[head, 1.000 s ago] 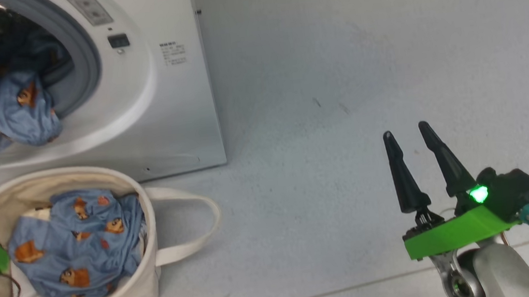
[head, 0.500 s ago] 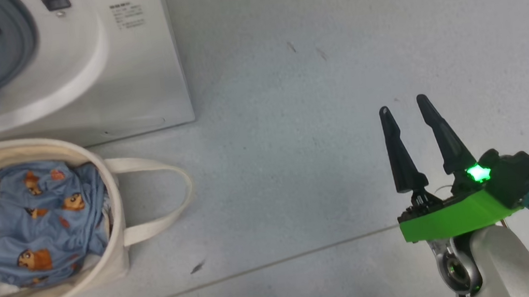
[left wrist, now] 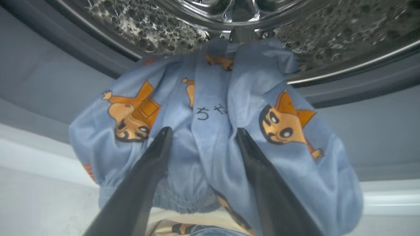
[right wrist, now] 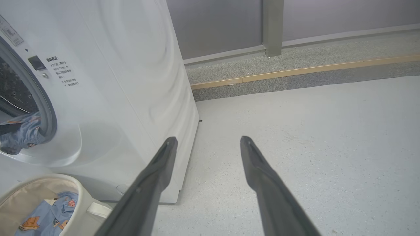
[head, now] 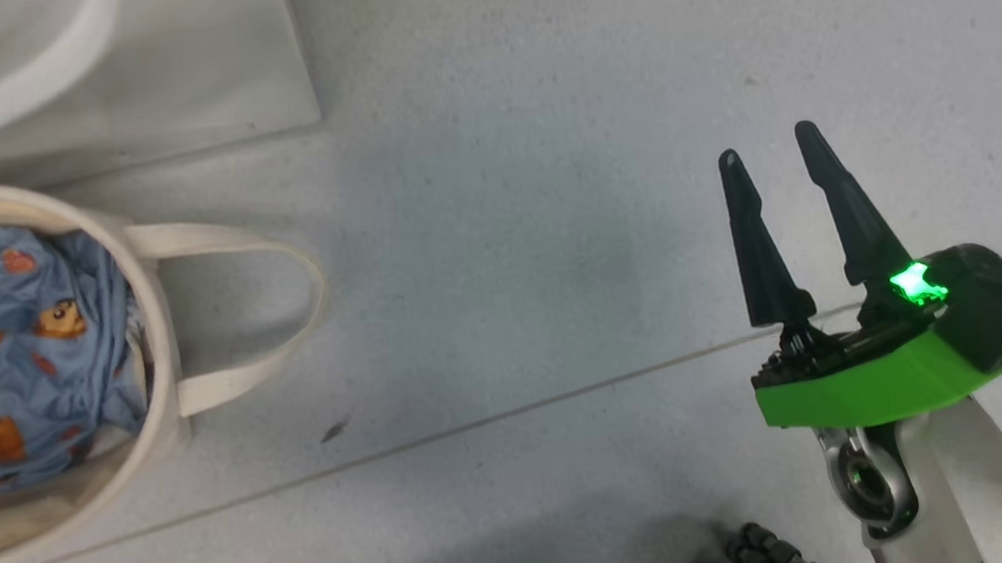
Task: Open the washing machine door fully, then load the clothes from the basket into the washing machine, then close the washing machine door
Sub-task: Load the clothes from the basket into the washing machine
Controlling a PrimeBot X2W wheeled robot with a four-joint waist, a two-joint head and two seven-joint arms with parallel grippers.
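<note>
The left gripper (left wrist: 203, 130) has its two dark fingers spread wide in front of one of the clothes (left wrist: 210, 98), a light blue garment printed with orange-brown cartoon animals. It hangs out over the lower lip of the perforated steel drum (left wrist: 164, 19) and the grey rubber ring (left wrist: 39, 65). Whether the fingertips touch the fabric cannot be told.

The right gripper (head: 767, 143) is equally wide and empty, over bare floor, well apart from the basket (head: 160, 351). That basket is a round cream canvas tub with a loop handle, and it stands just in front of the washing machine (right wrist: 137, 82), a white front-loading box. More of the blue printed clothes (head: 21, 355) lie in it.

The floor (head: 500, 180) is pale grey, speckled and crossed by a thin seam. In the right wrist view it runs back to a granite step with a yellowish strip (right wrist: 295, 70), a grey wall (right wrist: 213, 23) and an upright post (right wrist: 273, 26).

The head view cuts off the basket's left side (and most of the machine). A dark ribbed object (head: 771, 559) at its bottom edge is too cropped to identify.
</note>
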